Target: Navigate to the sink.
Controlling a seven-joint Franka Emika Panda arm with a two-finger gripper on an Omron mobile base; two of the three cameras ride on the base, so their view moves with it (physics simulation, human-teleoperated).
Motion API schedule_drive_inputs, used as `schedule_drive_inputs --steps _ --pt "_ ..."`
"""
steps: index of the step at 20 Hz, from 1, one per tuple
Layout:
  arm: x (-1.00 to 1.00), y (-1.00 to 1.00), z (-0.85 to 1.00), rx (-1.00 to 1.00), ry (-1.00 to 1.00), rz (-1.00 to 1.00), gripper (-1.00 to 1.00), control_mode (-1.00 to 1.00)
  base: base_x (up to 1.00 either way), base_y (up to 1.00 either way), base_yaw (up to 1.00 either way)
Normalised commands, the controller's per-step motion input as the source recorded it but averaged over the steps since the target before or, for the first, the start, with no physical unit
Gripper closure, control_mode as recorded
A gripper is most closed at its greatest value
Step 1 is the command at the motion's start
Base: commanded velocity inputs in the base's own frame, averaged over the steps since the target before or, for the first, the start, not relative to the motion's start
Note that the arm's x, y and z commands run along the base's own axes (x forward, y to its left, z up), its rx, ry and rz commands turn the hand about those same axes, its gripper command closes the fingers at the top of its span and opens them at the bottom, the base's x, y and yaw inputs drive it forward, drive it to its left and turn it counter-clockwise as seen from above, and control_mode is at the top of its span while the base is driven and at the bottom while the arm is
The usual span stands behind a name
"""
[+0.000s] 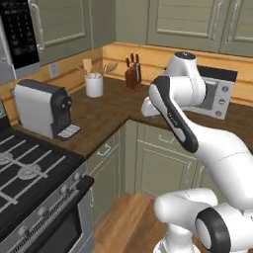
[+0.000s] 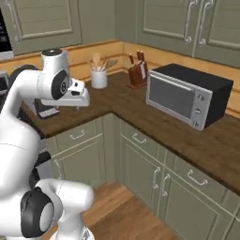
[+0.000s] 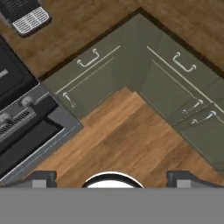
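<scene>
A corner of dark wood counter (image 1: 106, 111) anchors the scene, with the white arm raised in front of it and its gripper (image 3: 111, 178) pointed down over the wooden floor (image 3: 124, 140) in the angle of the green cabinets (image 3: 131, 65). Furthest left of the corner sits the black gas stove (image 1: 29, 173), with a grey coffee machine (image 1: 42, 108) on the counter just beside it. Closer to the corner stand a white crock of wooden utensils (image 1: 94, 84) and, right in the corner against the wall, a knife block (image 1: 132, 75). To the right of the corner a silver and black microwave (image 2: 187, 93) rests on the counter's other run, close beside the knife block. Seen from the hand, the two dark fingertips (image 3: 41, 178) rise wide apart at the bottom edge with nothing between them, so the grip is released. No sink can be made out anywhere along the counter from where the robot now stands, so its place relative to the fingers cannot be told.
</scene>
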Motion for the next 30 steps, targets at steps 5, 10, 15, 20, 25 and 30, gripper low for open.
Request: schedule_drive_inputs --steps 5,10,15,20,25,30 --pt "0.00 0.00 0.00 0.00 0.00 0.00 -1.00 1.00 0.00 0.02 -0.85" --pt "0.00 0.00 0.00 0.00 0.00 0.00 -1.00 1.00 0.00 0.00 -0.84" --pt "0.00 0.00 0.00 0.00 0.00 0.00 -1.00 1.00 0.00 -0.05 -0.85" --pt "0.00 0.00 0.00 0.00 0.00 0.00 -1.00 1.00 0.00 -0.15 -0.85" --pt "0.00 0.00 0.00 0.00 0.00 0.00 -1.00 1.00 0.03 -0.15 -0.83" --pt "0.00 0.00 0.00 0.00 0.00 0.00 -1.00 1.00 0.22 -0.02 -0.79"
